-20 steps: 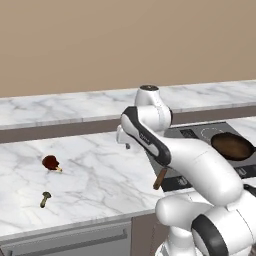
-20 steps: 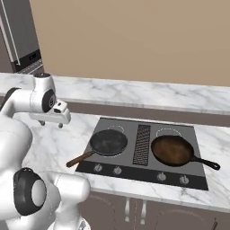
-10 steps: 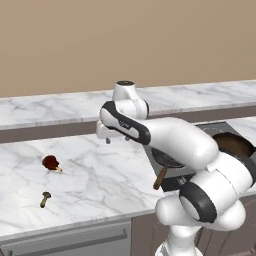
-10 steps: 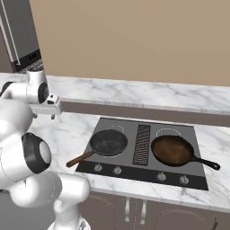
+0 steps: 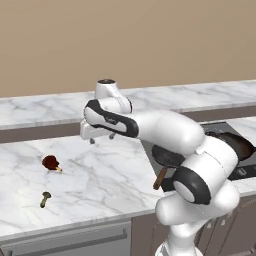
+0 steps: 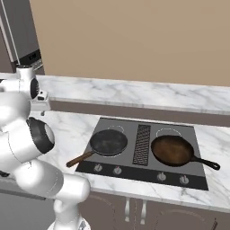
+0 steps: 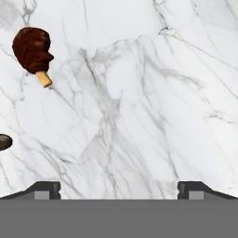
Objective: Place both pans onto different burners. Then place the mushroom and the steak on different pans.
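Gripper [image 5: 102, 137]: jaws spread wide, holding nothing, poised above bare marble bench [image 5: 100, 175].

Steak [image 5: 50, 162]: dark red lump with pale bone stub, lies on the bench left of and nearer than the gripper (upper left in the hand view); long axis runs lump to bone.

Mushroom [image 5: 45, 199]: near the bench's front edge, nearer than the steak.

Pans: black pan [image 6: 108, 142] and reddish-brown pan [image 6: 172, 150], each on its own burner of the cooktop [image 6: 143, 121].

Room: tan wall behind.
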You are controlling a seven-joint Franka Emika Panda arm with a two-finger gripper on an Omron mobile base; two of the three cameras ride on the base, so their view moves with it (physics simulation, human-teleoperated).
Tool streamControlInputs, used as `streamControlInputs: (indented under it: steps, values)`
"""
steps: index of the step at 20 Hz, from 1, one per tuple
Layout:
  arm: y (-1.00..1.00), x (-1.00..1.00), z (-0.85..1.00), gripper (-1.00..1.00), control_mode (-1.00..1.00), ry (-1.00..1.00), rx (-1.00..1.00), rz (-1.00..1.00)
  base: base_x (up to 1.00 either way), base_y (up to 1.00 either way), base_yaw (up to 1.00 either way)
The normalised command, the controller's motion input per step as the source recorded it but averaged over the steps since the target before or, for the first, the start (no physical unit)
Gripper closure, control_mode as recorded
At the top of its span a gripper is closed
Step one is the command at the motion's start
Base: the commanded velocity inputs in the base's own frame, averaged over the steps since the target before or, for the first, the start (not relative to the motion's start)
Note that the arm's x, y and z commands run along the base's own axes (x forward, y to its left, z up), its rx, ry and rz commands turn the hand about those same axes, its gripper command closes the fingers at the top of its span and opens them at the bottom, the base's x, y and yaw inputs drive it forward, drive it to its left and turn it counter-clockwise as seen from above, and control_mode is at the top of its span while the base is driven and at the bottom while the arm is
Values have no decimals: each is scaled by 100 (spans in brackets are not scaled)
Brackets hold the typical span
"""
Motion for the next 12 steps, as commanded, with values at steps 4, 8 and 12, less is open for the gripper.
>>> streamControlInputs:
  steps: [4,8,12]
  values:
    - [54,0,-6,-100,-100,0,0,8,0,0,0]
    - [44,0,-10,-100,-100,0,0,11,0,0,0]
    - [41,0,-12,-100,-100,0,0,12,0,0,0]
